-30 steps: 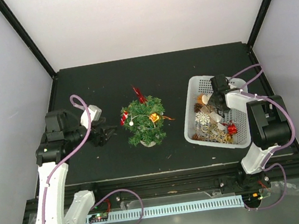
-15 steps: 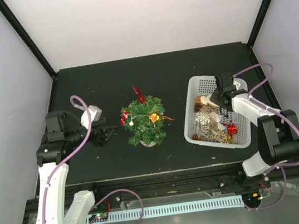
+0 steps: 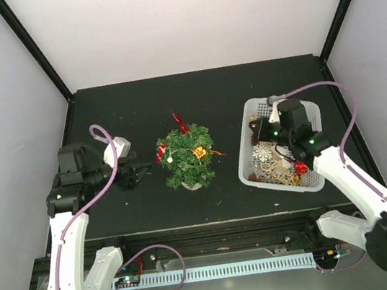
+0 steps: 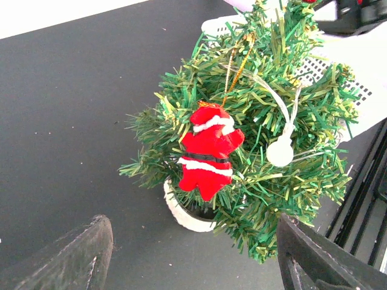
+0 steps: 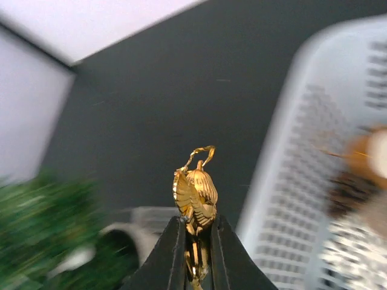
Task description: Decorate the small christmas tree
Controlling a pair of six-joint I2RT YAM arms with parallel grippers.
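so the right gripper point(image 5: 195, 232) is pinching a gold ornament point(image 5: 195, 196) by its lower tip above the basket point(image 3: 244, 161) at right — might slip out swinging toward the small christmas tree point(image 3: 186, 157) mid-frame, where the left gripper point(image 3: 138, 174) sits open.

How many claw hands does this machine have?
2. The left gripper stands open beside the small christmas tree; the right gripper, at the white basket, pinches a gold ornament.

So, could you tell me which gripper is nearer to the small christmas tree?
Left. The left gripper sits open just left of the small christmas tree, facing it; the right gripper is farther off over the white basket, shut on a gold ornament.
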